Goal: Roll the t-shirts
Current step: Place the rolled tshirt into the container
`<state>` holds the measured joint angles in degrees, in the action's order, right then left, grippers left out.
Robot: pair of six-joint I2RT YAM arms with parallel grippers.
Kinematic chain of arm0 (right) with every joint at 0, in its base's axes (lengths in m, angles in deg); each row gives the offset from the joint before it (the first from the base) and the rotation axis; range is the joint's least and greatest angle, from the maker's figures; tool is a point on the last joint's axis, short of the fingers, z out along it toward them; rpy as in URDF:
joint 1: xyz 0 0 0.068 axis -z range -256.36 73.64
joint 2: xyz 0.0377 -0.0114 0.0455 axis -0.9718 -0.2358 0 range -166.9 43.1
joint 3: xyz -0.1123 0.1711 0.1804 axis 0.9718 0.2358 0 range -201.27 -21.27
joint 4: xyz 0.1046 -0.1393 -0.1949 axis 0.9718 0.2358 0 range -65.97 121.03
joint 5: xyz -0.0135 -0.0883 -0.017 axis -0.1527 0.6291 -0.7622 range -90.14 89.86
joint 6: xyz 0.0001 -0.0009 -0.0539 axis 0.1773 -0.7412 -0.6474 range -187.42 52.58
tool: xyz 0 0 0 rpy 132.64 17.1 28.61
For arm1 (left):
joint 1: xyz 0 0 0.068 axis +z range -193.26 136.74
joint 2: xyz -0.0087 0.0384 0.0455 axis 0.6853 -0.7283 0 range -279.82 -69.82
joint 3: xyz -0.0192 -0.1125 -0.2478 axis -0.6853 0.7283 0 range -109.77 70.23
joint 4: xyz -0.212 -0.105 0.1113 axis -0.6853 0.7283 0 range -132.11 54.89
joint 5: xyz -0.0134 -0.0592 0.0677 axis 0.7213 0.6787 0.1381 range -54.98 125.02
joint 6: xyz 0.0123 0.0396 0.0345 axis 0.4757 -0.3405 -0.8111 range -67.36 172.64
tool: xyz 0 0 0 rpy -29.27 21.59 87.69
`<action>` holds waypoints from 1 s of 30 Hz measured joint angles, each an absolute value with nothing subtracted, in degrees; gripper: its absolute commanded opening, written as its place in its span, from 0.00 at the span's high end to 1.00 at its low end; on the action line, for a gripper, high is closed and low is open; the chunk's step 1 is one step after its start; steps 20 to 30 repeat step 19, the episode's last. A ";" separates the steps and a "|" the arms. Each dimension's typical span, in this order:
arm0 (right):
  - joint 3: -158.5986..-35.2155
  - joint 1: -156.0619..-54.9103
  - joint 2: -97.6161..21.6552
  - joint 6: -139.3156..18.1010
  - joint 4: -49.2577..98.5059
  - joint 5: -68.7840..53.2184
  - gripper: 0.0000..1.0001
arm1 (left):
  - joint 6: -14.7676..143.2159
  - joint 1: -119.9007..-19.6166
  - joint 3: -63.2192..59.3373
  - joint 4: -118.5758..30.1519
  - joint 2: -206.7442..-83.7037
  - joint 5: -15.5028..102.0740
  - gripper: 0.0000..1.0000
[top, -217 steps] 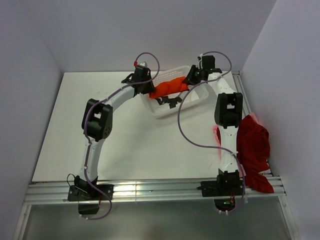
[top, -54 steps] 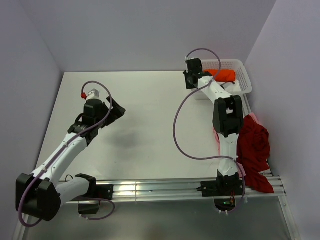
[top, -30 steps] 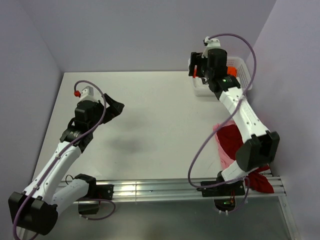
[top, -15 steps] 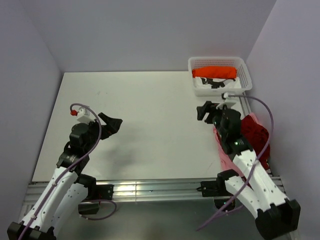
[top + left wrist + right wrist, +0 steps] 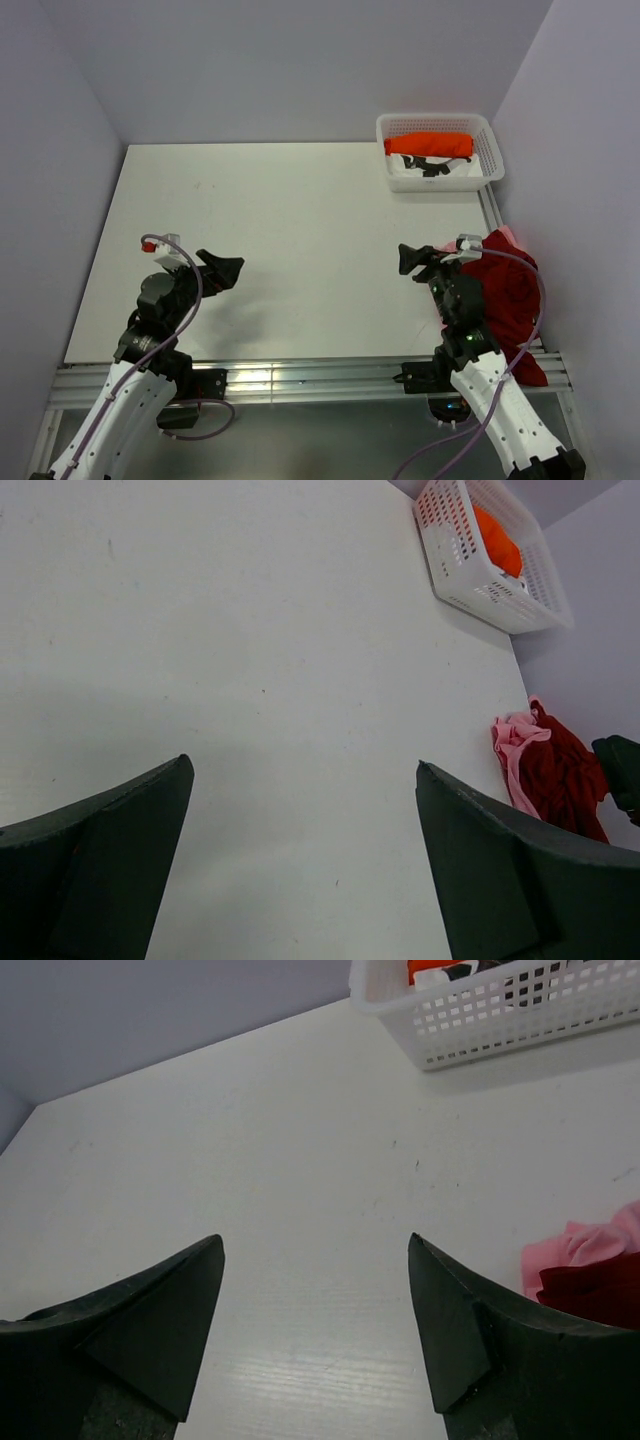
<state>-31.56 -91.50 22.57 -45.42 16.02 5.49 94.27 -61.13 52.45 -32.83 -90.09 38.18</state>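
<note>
Pale lavender walls close in a matt white table (image 5: 300,220) on three sides, with an aluminium rail (image 5: 300,378) along the near edge. Seen from above and reckoned from the table's middle, a white plastic mesh basket (image 5: 440,122) sits at 2 o'clock, tight in the far right corner. Inside it lies a bright orange t-shirt (image 5: 430,145), rolled into a short log along the basket's far side, with some white cloth bearing dark marks beside it. I judge that shirt finished and parked there to keep the working area free.

At 4 o'clock a crumpled dark red t-shirt (image 5: 505,290) is heaped on the right edge, part of it trailing over the near rail. A pale pink t-shirt (image 5: 512,742) shows at its far and left fringes, touching it. Those two look like the waiting stock, not yet rolled.

The left gripper (image 5: 222,270) hangs at 8 o'clock, jaws spread wide and holding nothing, pointed across bare tabletop. The right gripper (image 5: 415,258) hovers at 4 o'clock, just beside the red heap's left side, jaws likewise parted and empty. Both are raised near their bases, which leaves the whole centre open for spreading a shirt flat. The tight spots are the right edge, where cloth may slide off, and the basket corner.
</note>
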 measured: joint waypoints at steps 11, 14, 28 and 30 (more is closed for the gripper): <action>-27.91 -91.50 19.18 -42.54 14.18 7.23 0.18 | 93.66 -61.15 55.31 -35.52 -92.04 39.93 0.02; -27.91 -91.50 18.89 -42.08 14.20 7.80 0.18 | 93.66 -61.13 55.31 -35.65 -94.09 40.17 0.02; -27.91 -91.52 20.23 -41.69 14.14 7.87 0.18 | 93.64 -61.15 55.33 -35.74 -94.22 40.28 0.02; -27.91 -91.52 20.23 -41.69 14.14 7.87 0.18 | 93.64 -61.15 55.33 -35.74 -94.22 40.28 0.02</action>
